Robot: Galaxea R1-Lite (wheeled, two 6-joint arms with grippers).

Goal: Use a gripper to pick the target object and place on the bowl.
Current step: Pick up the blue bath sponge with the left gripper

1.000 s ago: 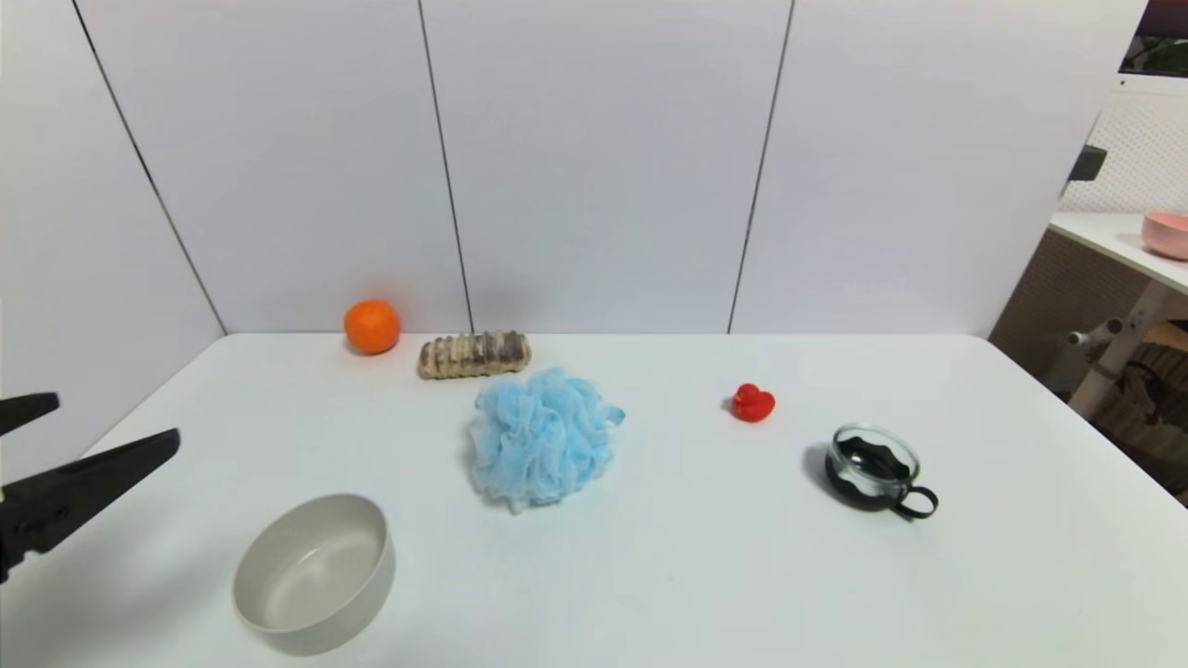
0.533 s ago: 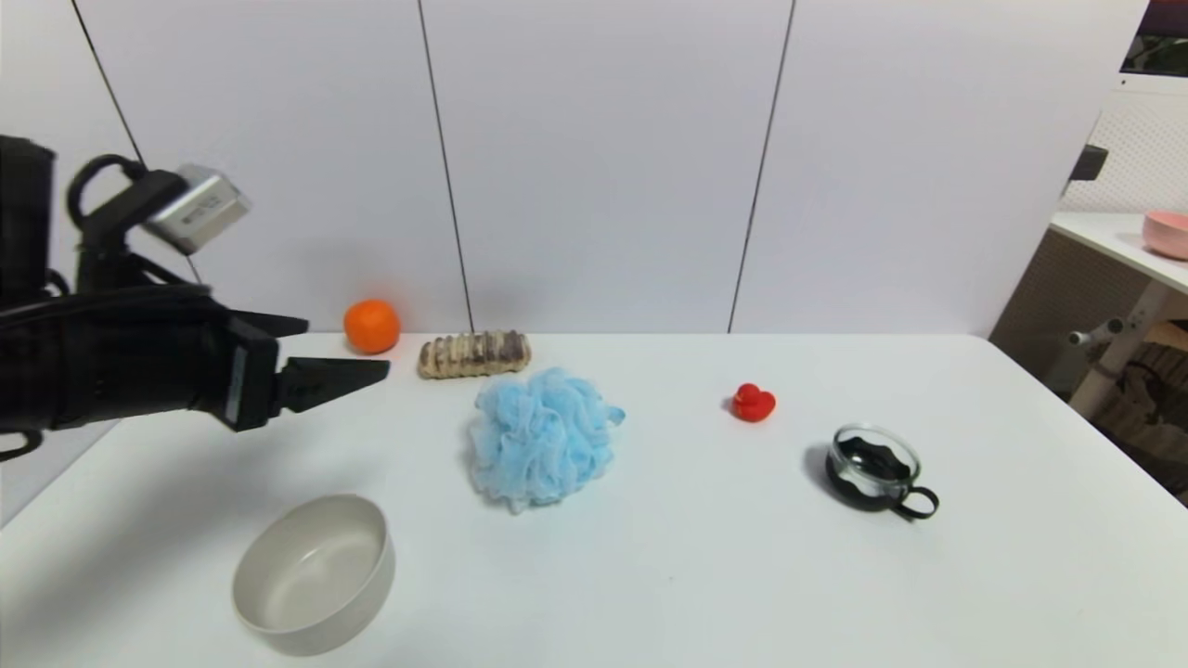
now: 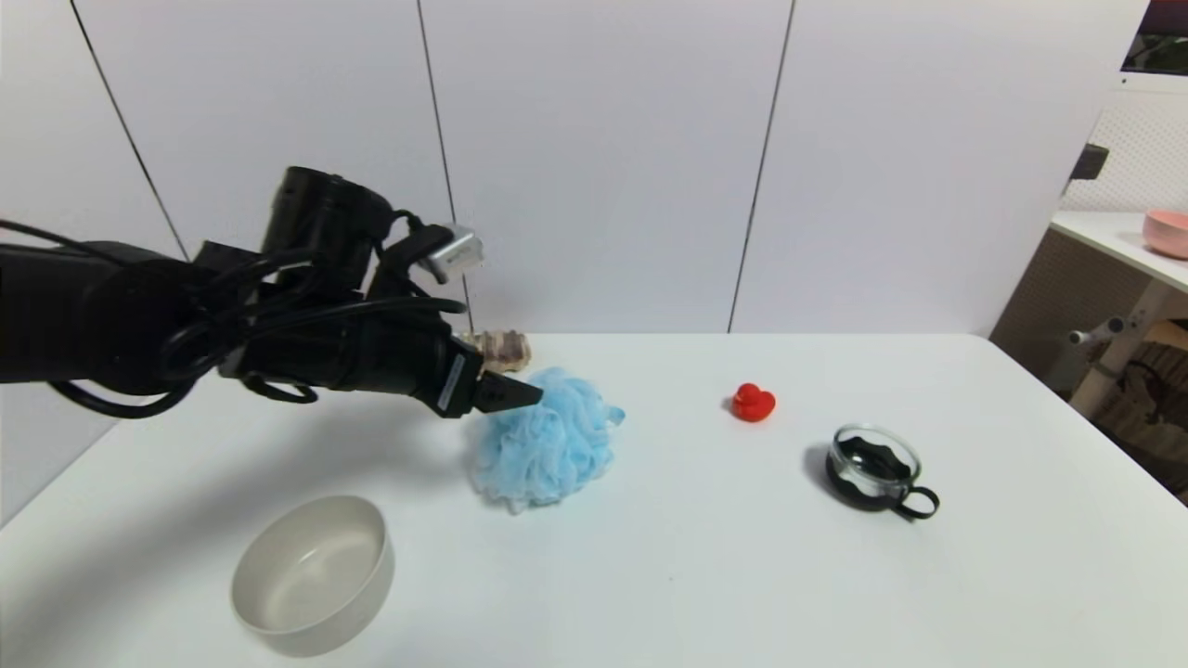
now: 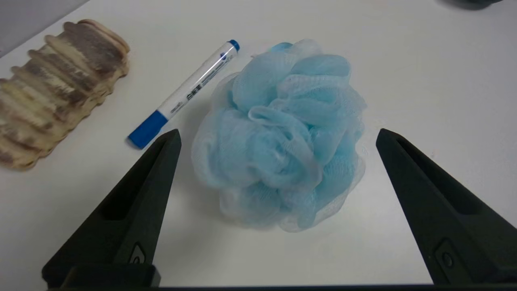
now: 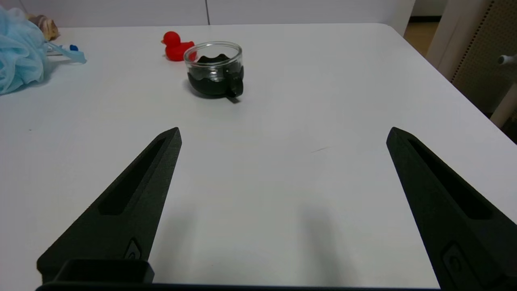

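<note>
The light blue mesh pouf (image 3: 548, 443) lies mid-table; it also shows in the left wrist view (image 4: 282, 133) and at the edge of the right wrist view (image 5: 18, 52). My left gripper (image 3: 520, 390) hangs open just above the pouf's upper left side. In its wrist view (image 4: 278, 135) the fingers straddle the pouf without touching it. The beige-grey bowl (image 3: 314, 573) stands empty near the front left. My right gripper (image 5: 282, 133) is open and empty above bare table at the right, out of the head view.
A striped shell-like roll (image 3: 501, 345) and a blue-capped marker (image 4: 185, 93) lie behind the pouf. A red duck (image 3: 753, 403) and a glass cup with black handle (image 3: 874, 468) sit to the right. A pink bowl (image 3: 1166, 232) rests on a side table.
My left arm has swung in from the left edge, sinking and crossing over the table to hover at the pouf. It hides the orange now. The objects have not moved.
</note>
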